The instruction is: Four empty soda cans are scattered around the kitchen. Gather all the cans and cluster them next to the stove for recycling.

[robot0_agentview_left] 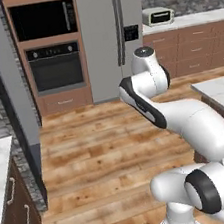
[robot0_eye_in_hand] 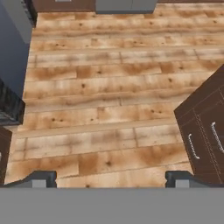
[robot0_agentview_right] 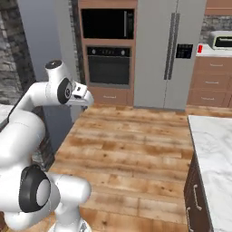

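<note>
Gripper [robot0_eye_in_hand: 109,177] hangs wide open and empty above bare plank floor [robot0_eye_in_hand: 109,87], with no can or stove near it to approach.

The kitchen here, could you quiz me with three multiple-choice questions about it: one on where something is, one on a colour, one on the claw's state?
1. Where is the wall oven?
A. left of the fridge
B. right of the fridge
C. under the island counter

2. What colour is the floor?
A. grey tile
B. brown wood planks
C. white marble

3. How is the gripper?
A. shut on a can
B. open, holding nothing
C. gripping a drawer handle

Answers: 1 A, both base views show it so. 2 B, planks show everywhere. 3 B, fingertips stand wide apart over bare floor.
</note>
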{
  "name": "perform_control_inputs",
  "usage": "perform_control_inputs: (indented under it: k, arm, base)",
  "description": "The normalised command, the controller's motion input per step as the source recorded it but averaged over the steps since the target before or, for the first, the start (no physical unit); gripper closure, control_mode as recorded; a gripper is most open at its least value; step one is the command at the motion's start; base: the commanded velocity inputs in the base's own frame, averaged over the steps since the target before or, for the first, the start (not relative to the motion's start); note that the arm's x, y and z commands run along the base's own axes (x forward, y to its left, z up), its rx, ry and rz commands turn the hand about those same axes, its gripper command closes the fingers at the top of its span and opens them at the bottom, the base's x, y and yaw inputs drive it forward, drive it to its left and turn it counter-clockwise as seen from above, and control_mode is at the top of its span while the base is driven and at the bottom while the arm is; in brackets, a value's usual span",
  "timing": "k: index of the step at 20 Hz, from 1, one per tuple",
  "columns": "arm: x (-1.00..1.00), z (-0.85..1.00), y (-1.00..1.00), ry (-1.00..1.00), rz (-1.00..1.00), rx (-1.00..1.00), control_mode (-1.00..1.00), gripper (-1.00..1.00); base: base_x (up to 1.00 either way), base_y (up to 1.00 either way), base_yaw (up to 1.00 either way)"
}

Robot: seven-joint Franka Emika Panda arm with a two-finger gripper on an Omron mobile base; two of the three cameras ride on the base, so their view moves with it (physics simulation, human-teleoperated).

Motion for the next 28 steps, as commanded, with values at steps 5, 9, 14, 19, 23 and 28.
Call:
perform_control_inputs:
  k: [5,9,14,19,23,28]
  arm:
    - [0.0,0.0,0.0,0.0,0.0,0.0,1.0,-1.0]
    - [0.0,0.0,0.0,0.0,0.0,0.0,1.0,-1.0]
    - [0.0,0.0,0.0,0.0,0.0,0.0,1.0,-1.0]
    - [0.0,0.0,0.0,0.0,0.0,0.0,1.0,-1.0]
    - [0.0,0.0,0.0,0.0,0.0,0.0,1.0,-1.0]
    - [0.0,0.0,0.0,0.0,0.0,0.0,1.0,-1.0]
  base:
    - [1.0,0.0,-0.23]
    - [1.0,0.06,-0.17]
    - [1.0,0.04,-0.19]
    - [1.0,0.0,-0.21]
    - [1.0,0.0,-0.24]
    - [1.0,-0.19,-0.19]
